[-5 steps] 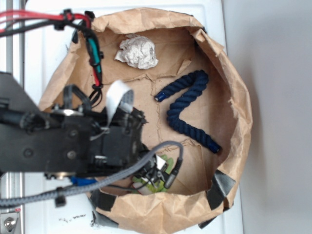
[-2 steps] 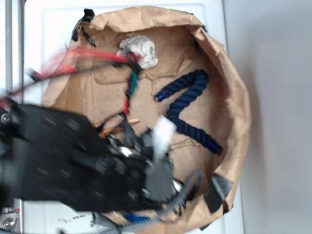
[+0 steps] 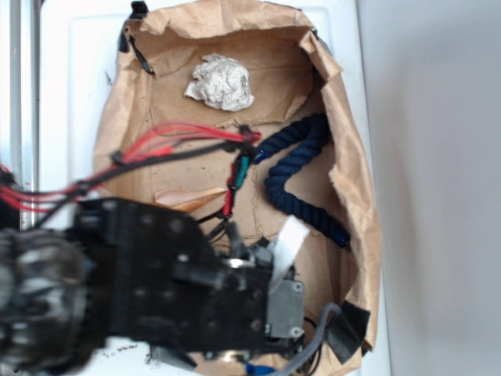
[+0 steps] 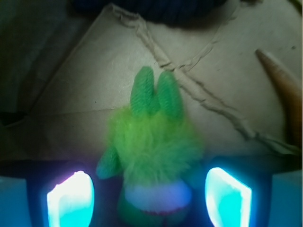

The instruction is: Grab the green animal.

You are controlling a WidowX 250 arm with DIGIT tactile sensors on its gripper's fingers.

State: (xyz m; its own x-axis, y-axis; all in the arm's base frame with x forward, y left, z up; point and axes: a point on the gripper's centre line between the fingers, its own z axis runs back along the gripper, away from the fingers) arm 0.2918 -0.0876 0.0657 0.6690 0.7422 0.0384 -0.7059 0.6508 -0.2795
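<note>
Two glowing fingers of our gripper sit spread apart, with the green animal between them, on the brown paper. We see gaps on both sides, nothing squeezed.

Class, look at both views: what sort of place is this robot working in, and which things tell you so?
Probably a lab test setup: a crumpled brown paper bin on a white surface, holding unrelated props, namely a paper ball, a blue rope and the green animal.

White tabletop at left and centre of frame; plain pale grey surface fills right side; soft, even light.
</note>
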